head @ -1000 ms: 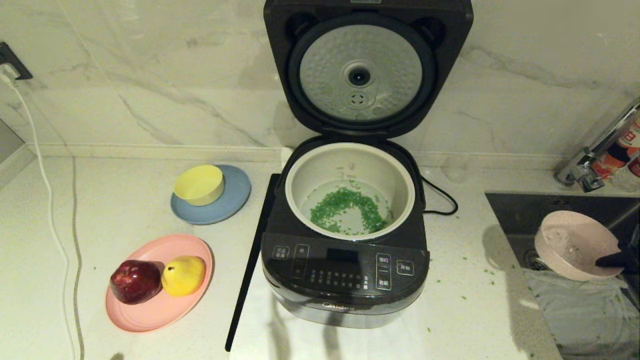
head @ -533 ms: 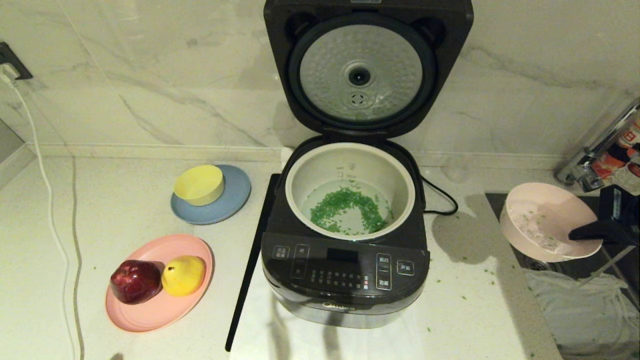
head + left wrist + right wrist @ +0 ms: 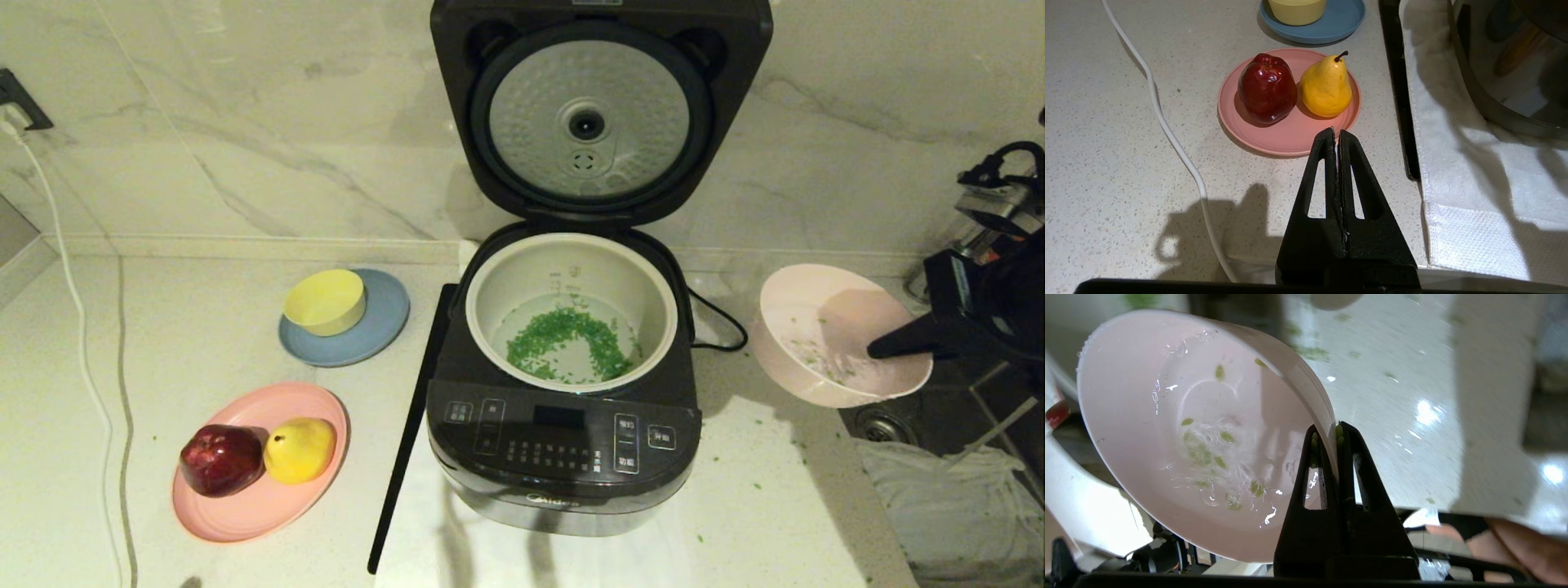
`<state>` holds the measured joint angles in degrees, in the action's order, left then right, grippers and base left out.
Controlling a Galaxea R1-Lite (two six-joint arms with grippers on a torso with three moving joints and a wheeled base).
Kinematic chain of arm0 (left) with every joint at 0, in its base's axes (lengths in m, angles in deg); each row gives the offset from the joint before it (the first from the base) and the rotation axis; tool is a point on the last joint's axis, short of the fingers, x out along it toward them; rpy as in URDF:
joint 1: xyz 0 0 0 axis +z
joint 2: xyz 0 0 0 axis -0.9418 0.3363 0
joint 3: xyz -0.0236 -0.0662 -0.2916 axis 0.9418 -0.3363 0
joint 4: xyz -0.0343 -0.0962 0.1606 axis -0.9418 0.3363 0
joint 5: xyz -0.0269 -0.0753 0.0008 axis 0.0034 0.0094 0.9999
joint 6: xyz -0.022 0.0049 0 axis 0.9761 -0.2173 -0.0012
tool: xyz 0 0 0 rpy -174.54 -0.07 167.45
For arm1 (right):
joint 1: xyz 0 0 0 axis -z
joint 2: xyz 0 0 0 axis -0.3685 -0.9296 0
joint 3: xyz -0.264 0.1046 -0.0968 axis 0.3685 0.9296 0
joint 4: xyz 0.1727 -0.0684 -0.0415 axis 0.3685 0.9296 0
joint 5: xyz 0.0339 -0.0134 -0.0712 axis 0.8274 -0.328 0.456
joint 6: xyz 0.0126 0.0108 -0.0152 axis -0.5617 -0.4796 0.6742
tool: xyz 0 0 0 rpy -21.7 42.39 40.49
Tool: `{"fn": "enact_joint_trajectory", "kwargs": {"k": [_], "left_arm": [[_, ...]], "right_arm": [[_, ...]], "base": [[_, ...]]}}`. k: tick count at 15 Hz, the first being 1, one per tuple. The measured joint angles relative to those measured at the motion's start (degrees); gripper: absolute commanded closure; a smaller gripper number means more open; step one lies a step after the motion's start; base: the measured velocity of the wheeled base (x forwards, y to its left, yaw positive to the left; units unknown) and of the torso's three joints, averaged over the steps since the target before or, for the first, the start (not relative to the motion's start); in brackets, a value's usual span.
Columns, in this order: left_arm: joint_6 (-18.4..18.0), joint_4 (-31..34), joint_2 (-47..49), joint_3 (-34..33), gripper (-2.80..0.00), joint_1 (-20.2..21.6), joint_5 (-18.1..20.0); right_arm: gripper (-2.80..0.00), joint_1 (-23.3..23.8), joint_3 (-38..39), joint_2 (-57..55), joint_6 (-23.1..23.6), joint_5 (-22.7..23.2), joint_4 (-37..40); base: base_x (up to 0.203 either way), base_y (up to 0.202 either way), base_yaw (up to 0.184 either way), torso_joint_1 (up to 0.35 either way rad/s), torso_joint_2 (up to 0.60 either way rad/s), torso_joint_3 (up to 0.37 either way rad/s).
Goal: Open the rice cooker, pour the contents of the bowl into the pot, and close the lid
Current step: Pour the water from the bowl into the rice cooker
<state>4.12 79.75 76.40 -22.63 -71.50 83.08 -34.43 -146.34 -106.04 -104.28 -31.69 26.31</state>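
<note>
The dark rice cooker (image 3: 563,457) stands mid-counter with its lid (image 3: 592,114) raised upright against the wall, silver underside showing. The off-white pot (image 3: 571,257) inside holds a ring of chopped green contents (image 3: 567,339). To the cooker's right, above the counter's edge by the sink, my right gripper (image 3: 878,349) (image 3: 1327,430) is shut on the rim of the pale pink bowl (image 3: 824,335) (image 3: 1180,428). The bowl is tilted, wet inside, with a few green bits stuck to it. My left gripper (image 3: 1336,132) is shut and empty, low over the counter left of the cooker.
A pink plate (image 3: 245,506) with a red apple (image 3: 220,459) and yellow pear (image 3: 299,449) lies front left. A yellow bowl (image 3: 325,302) sits on a blue plate (image 3: 384,322). The sink (image 3: 971,408) with a cloth and a faucet is at right. A white cable (image 3: 82,343) trails at left.
My right gripper has carried the pink bowl up and leftward from over the sink toward the cooker. The cooker, pot and left arm have not moved.
</note>
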Motion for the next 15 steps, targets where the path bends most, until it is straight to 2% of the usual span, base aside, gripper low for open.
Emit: {"fn": "enact_joint_trajectory", "kwargs": {"k": [6, 10, 15], "left_arm": [[0.0, 0.02, 0.0, 0.0, 0.0, 0.0, 0.0], [0.0, 0.0, 0.0, 0.0, 0.0, 0.0, -0.02], [-0.02, 0.0, 0.0, 0.0, 0.0, 0.0, -0.02]], "right_arm": [[0.0, -8.69, -8.74, -6.6, -0.71, -4.9, -0.52], [0.0, -15.73, -11.39, -10.49, -3.13, -8.21, -5.06], [0.0, -24.29, -18.66, -17.51, -4.41, -18.21, -6.68]], "base": [[0.0, 0.0, 0.0, 0.0, 0.0, 0.0], [0.0, 0.0, 0.0, 0.0, 0.0, 0.0], [0.0, 0.0, 0.0, 0.0, 0.0, 0.0]]}}
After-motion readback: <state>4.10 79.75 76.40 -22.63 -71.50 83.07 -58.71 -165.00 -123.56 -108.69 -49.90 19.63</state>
